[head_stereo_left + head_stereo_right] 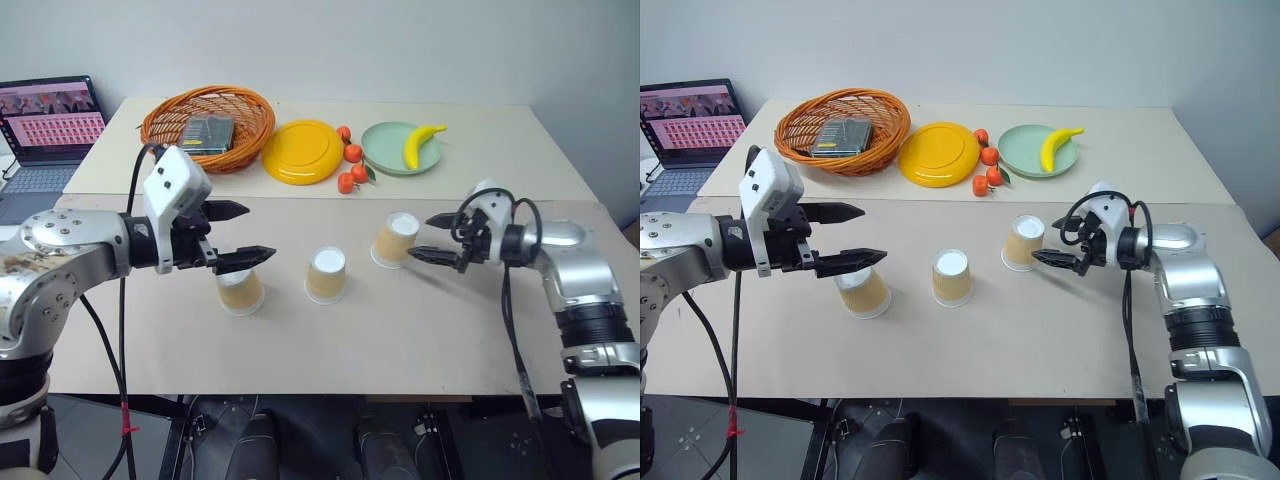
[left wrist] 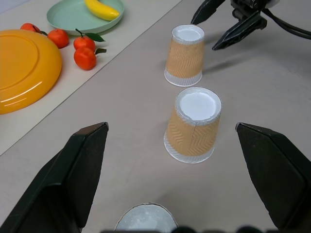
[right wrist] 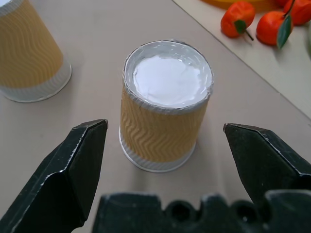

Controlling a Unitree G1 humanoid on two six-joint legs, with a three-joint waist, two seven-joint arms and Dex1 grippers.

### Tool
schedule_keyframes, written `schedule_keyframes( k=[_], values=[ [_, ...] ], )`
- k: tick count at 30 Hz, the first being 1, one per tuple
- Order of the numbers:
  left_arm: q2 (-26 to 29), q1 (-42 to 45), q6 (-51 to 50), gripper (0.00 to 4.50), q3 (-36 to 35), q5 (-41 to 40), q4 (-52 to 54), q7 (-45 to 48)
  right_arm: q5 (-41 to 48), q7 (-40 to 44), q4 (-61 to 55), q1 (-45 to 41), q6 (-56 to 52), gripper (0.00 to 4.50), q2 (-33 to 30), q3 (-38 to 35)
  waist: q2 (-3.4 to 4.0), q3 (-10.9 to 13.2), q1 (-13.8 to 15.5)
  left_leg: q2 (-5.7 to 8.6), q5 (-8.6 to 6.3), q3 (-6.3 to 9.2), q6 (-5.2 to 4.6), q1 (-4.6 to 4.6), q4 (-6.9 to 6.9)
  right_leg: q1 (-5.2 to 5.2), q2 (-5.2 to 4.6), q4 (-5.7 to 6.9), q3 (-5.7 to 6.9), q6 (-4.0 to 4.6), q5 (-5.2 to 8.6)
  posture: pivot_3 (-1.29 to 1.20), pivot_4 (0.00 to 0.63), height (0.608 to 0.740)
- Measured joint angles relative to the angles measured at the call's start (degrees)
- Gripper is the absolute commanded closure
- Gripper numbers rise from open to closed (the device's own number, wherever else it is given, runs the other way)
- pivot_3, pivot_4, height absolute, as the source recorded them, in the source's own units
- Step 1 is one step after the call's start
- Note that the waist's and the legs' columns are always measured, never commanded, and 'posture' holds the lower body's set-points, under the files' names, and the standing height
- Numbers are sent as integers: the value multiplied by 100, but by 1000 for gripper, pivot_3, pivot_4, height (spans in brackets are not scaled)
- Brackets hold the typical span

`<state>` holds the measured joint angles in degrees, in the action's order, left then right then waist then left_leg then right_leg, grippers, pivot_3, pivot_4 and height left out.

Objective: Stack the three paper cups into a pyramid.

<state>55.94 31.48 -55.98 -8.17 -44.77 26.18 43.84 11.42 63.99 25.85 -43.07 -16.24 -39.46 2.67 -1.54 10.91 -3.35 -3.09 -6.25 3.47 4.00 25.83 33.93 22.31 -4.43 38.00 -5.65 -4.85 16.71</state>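
Three paper cups (image 1: 327, 274) sitting upside down in loose row across middle of desk (image 1: 420, 340), apart from one another, none stacked. Left gripper (image 1: 242, 236) hovering just above left cup (image 1: 241, 291), fingers spread wide, gripping nothing. Right gripper (image 1: 432, 237) pointing at right cup (image 1: 395, 240) from right edge side, fingers gaping wide, cup sitting just ahead of tips, nothing grasped. Basket (image 1: 209, 127), yellow plate (image 1: 302, 151), tangerines (image 1: 351, 167), banana (image 1: 421, 143) on green plate lining far edge.

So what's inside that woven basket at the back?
The orange wicker basket holds a dark, flat rectangular pack lying on its bottom. Its label is too small to read, and anything beneath it is covered.
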Motion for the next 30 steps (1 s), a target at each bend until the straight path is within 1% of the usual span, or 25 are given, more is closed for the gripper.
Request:
schedule_keyframes(
  k=[6, 11, 13, 15, 16, 17, 18, 21, 23, 25, 28, 30],
  values=[
    [24, -228, -10, 0, -226, 58, 39, -110, -166, -7, 591, -541, 286, 24, 312, 146, 0, 0, -11, 0, 0, 0, 0, 0, -2, -1, -1, -2, 1, 0, 0, 0, 150, 732],
    [22, -406, -45, 0, -326, 51, 169, -249, -300, 30, 1097, -798, 551, 24, 440, 184, 0, 0, 3, 0, 0, 2, 0, 0, -1, -2, -1, -2, 3, 0, 0, 0, 150, 732],
    [21, -526, -59, 0, -473, 26, 306, -355, -380, 112, 1431, -972, 688, 537, 501, 235, 1, 0, -5, 0, 0, 2, 0, 0, -2, -1, -1, -1, 3, 0, 0, 0, 150, 732],
    [21, -560, -70, 0, -496, 3, 339, -386, -398, 140, 1526, -1021, 729, 978, 511, 239, 1, 1, -4, 0, 0, 2, 0, 0, -3, -1, 0, -2, 3, 0, 0, 0, 150, 732],
    [21, -610, -93, 0, -537, -17, 382, -411, -414, 177, 1599, -1063, 773, 1399, 515, 259, 1, 0, -10, 0, 0, 2, 0, 0, -3, -2, -1, -2, 2, 0, 0, 0, 150, 732],
    [21, -681, -145, 0, -600, -41, 451, -454, -452, 219, 1668, -1088, 845, 1714, 515, 275, 1, 0, -14, 0, 0, 2, 0, 0, -3, -2, -1, -2, 3, 0, 0, 0, 150, 732],
    [21, -703, -169, 0, -629, -59, 461, -480, -455, 233, 1695, -1095, 879, 1870, 515, 280, 1, 1, -13, 0, 0, 2, 0, 0, -3, -2, 0, -2, 3, 0, 0, 0, 150, 732],
    [21, -717, -178, 0, -658, -64, 524, -548, -461, 349, 1707, -1102, 912, 1870, 505, 282, 1, 1, -11, 0, 0, 2, 0, 0, -2, -2, -1, -1, 3, 0, 0, 0, 150, 732],
    [16, -723, -178, 0, -658, -67, 552, -565, -455, 468, 1614, -1100, 864, 1870, 432, 284, 3, 2, -8, 1, 0, 2, 0, 0, -1, -2, -1, -1, 3, 0, 0, 0, 150, 732],
    [1, -724, -177, 0, -655, -65, 552, -565, -416, 709, 1225, -1079, 680, 1870, 231, 287, 8, 5, 3, 1, 0, 2, 0, 1, -3, 0, -1, 0, 3, 0, 0, 0, 150, 732],
    [-46, -674, -151, 0, -585, -52, 503, -548, -150, 1182, 165, -873, 115, 1870, -153, 295, 10, 6, 25, 0, -1, 2, 0, 1, -6, 0, 0, -1, 3, -1, 1, 0, 150, 732],
    [-103, -622, -129, 0, -465, -18, 423, -519, 61, 1385, -502, -732, -254, 1870, -296, 292, 9, 6, 40, 0, -1, 2, 0, -1, -5, -1, 0, -1, 4, -1, 1, 0, 150, 732]
  ],
)
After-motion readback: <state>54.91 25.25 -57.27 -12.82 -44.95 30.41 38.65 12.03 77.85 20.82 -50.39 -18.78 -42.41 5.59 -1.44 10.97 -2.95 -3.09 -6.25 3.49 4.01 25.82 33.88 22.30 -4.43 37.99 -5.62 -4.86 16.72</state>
